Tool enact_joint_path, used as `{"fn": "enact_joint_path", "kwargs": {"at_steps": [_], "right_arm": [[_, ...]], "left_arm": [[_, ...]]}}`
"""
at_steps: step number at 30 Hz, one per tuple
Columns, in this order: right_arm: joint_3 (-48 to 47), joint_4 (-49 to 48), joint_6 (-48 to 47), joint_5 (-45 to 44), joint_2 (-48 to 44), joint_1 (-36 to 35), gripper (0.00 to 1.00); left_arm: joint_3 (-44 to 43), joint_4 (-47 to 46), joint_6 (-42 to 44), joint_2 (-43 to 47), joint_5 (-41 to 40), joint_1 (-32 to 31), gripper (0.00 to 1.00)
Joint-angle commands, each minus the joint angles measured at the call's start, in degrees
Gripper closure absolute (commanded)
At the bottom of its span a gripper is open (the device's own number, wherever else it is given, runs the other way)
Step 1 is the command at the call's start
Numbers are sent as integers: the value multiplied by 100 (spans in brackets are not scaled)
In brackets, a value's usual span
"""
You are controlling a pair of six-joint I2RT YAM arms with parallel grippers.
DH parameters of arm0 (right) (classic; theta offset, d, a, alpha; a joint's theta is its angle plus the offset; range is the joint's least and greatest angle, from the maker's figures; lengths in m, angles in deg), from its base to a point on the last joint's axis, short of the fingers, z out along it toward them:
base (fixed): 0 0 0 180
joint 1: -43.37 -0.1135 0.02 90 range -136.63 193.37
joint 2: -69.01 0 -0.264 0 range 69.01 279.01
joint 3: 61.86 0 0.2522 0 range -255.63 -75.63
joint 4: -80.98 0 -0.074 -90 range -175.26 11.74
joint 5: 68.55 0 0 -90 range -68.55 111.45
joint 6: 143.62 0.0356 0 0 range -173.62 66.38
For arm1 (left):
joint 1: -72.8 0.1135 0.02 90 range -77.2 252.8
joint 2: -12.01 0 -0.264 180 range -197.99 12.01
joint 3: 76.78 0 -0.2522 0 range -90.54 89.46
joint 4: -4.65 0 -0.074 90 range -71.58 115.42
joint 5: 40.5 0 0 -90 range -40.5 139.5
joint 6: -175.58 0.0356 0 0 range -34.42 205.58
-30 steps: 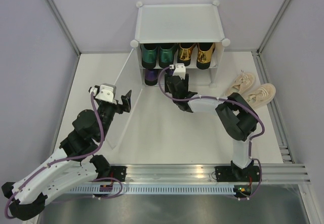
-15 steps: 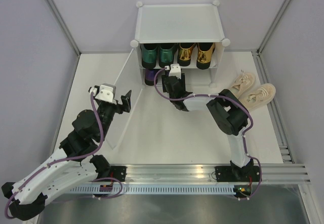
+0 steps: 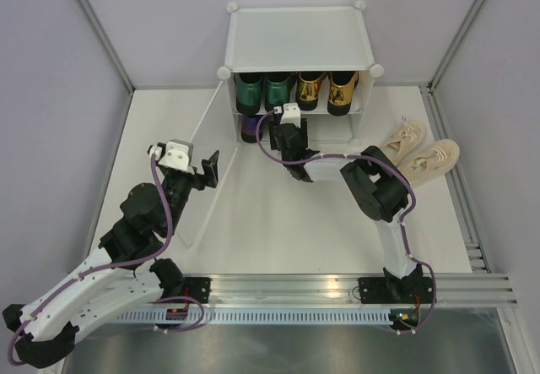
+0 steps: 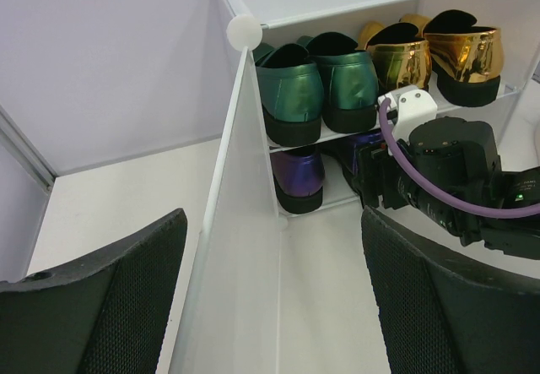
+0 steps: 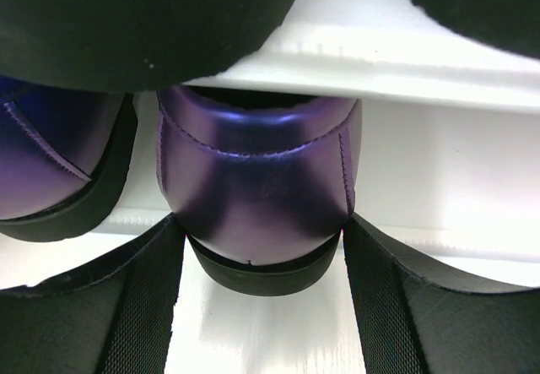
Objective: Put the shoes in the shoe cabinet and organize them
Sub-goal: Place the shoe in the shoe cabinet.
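The white shoe cabinet point(image 3: 299, 36) stands at the back with its frosted door panel point(image 4: 240, 222) swung open to the left. Green loafers point(image 3: 261, 91) and gold loafers point(image 3: 325, 89) fill the upper tier. One purple shoe point(image 3: 251, 127) sits on the lower tier at the left. My right gripper point(image 5: 263, 273) is shut on the heel of the second purple shoe point(image 5: 257, 184), just right of the first purple shoe point(image 5: 51, 171) at the lower tier's mouth. My left gripper point(image 4: 274, 306) is open, one finger on each side of the door panel. The beige sneakers point(image 3: 422, 150) lie on the table right of the cabinet.
Grey walls and metal posts close in the table on three sides. The open door panel point(image 3: 202, 138) slants across the left part of the table. The shelf board point(image 5: 380, 70) hangs close above the held shoe.
My right gripper has pushed forward and a little left, carrying the purple shoe deeper toward the lower tier. The left arm has stayed still.
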Motion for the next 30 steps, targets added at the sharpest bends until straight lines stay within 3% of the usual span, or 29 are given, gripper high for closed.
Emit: {"fn": "enact_joint_path", "kwargs": {"at_steps": [1,18,30], "right_arm": [[-398,-479,-29,169,92,35,69],[-733,-355,121,354,382,35,68],[-741,-355,296,547,453,44,59]], "left_arm": [[-126,-25,-14,38,38,-14,13],[-135,-25,-23,82,73,-14,13],[-144,-16,-32,108,73,-14,13]]}}
